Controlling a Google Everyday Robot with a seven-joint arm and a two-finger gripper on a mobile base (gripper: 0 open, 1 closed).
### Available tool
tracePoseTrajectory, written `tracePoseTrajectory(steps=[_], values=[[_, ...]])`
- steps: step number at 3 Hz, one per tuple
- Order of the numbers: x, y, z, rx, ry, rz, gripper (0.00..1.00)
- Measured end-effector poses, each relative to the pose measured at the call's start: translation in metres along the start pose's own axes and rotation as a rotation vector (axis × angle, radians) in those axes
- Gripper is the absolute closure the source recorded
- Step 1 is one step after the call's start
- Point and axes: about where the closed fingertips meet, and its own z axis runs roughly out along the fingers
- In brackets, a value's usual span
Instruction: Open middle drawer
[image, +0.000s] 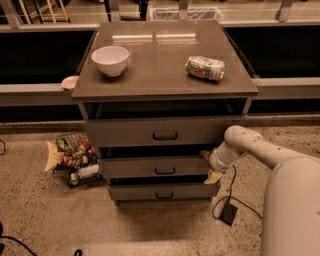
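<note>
Arm (265, 152) in pale white reaches in from the right and bends down toward the drawer stack. Its tool (210, 161) sits at the right end of the middle drawer (135, 167), touching or just beside that edge; the tool is apart; whether it is closing I cannot tell. The middle drawer lies between the top drawer (125, 132) and the bottom drawer (135, 192), with a dark gap above it. Its small black handle (165, 171) is at the centre of the front, well left of the tool.

On the surface (155, 75) above, a white bowl (110, 60) stands upright at the left. A can (205, 67) lies on its side at the right, well apart from the bowl.

On the floor left of the drawers is a wire basket (70, 161) of packets and bottles. A small black box (228, 212) on a cable lies on the floor to the right, near the arm.
</note>
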Motion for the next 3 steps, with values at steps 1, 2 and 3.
tracePoseTrajectory(steps=[1, 2, 3], values=[[-0.006, 0.008, 0.000, 0.003, -0.023, -0.009, 0.64], [-0.008, 0.007, -0.005, 0.003, -0.024, -0.011, 0.87], [-0.011, 0.005, -0.013, 0.003, -0.024, -0.011, 1.00]])
